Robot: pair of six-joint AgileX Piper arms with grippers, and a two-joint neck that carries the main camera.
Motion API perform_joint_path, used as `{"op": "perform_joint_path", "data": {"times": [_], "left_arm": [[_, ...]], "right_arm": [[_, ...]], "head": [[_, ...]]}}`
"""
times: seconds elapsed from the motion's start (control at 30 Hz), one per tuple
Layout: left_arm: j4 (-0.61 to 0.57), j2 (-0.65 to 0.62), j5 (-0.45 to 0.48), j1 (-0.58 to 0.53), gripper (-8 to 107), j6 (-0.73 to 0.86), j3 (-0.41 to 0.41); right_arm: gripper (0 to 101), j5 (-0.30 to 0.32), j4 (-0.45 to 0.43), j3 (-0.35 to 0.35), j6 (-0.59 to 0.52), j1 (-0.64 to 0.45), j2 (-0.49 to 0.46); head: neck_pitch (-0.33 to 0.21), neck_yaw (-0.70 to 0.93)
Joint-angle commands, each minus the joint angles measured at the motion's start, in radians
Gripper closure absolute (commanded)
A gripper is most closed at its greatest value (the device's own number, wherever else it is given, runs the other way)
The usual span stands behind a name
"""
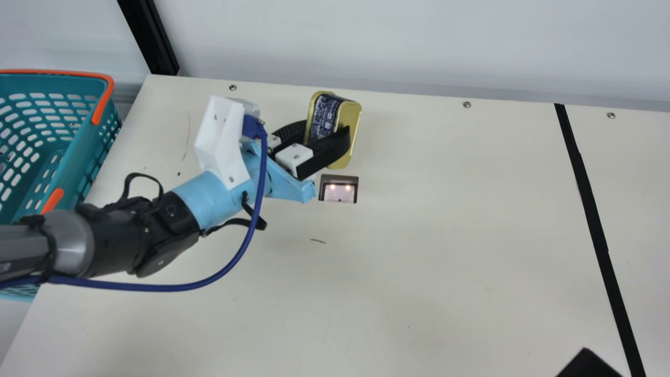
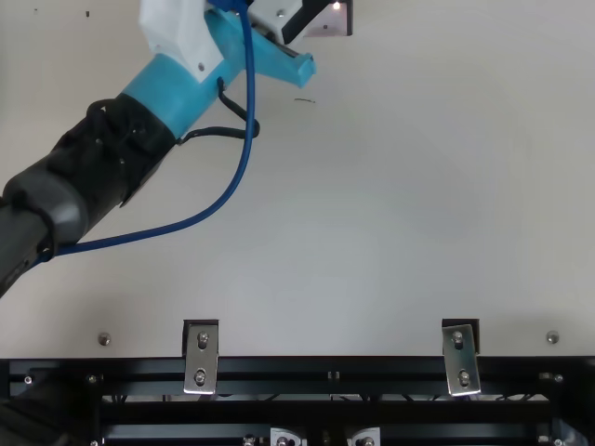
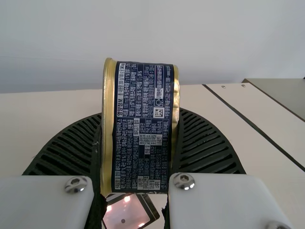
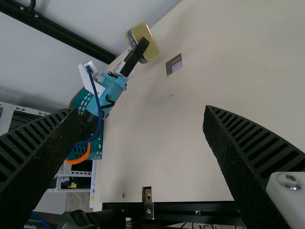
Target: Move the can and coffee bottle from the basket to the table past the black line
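Can: gold metal [image 1: 348, 118], a smooth block with rounded corners and a dark blue label band with pale print; over the far part of the tabletop, between basket and black line
Left end effector: ribbed black fingers pinching the can from both sides [image 1: 328, 135]
Right end effector: near corner in the main view [image 1: 589, 364], its slotted, rough black fingers spread wide with nothing between them in its wrist view
Basket: teal plastic [image 1: 79, 152], walls pierced with rounded slots, orange handles
Tabletop: cream, smooth and matt [image 1: 445, 262], with faint scuffs, short dark marks and round screws
Black line: a narrow, straight strip [image 1: 595, 225]
Square fitting: dark-edged [image 1: 338, 191], two lights glowing in it
Room: plain pale wall [image 1: 419, 47], black post [image 1: 152, 39]; black rail with metal brackets along the near edge [image 2: 279, 374]
Can's direction: a broad gold face turned towards the black line, label band towards the left wrist camera
Long axis: close to upright, tilted slightly in the main view
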Motion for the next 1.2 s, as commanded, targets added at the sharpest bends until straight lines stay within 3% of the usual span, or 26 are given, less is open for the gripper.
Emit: {"op": "perform_joint_path", "data": {"times": [0.0,0.83,1.17], "left_arm": [[-0.008,0.008,0.004,-0.009,89,0.002,-0.010],[-0.116,0.093,0.011,-0.075,89,0.036,-0.104],[-0.111,-0.070,0.058,-0.029,89,0.091,-0.107]], "right_arm": [[0,0.000,0.000,0.000,0.000,0.000,0.000],[0,0.000,0.000,0.000,0.000,0.000,0.000],[0,0.000,0.000,0.000,0.000,0.000,0.000]], "head": [[-0.005,0.000],[-0.005,0.000],[-0.005,0.000]]}}
